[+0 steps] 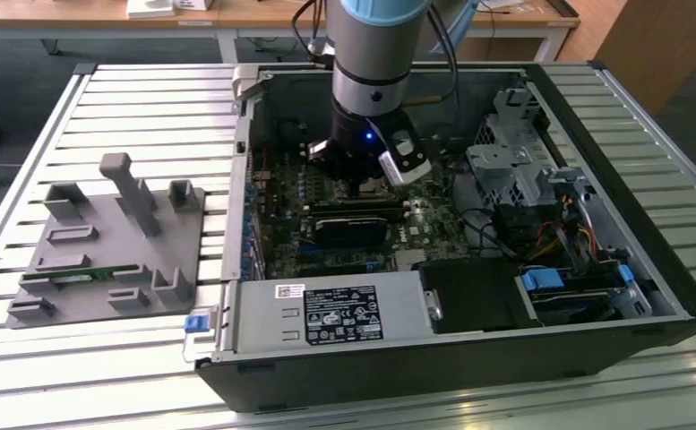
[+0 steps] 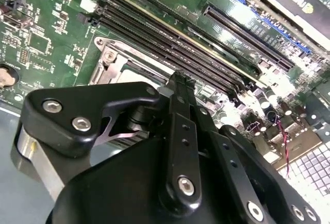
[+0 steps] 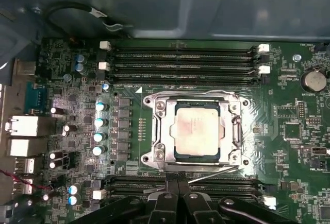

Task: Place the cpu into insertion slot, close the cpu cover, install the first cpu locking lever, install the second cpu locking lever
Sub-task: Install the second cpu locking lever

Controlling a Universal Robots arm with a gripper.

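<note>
The dull silver square cpu [image 3: 197, 131] is seen seated in the silver-rimmed insertion slot [image 3: 154, 156] under the thin silver cpu cover [image 3: 164, 112]; the black pincer [image 3: 178, 187], fingers together, is poised beside a thin lever [image 3: 216, 171], which could slip if pressed off-centre.

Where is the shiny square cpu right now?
In the first wrist view, the cpu sits in the insertion slot under the cpu cover, between the long memory slots.
</note>
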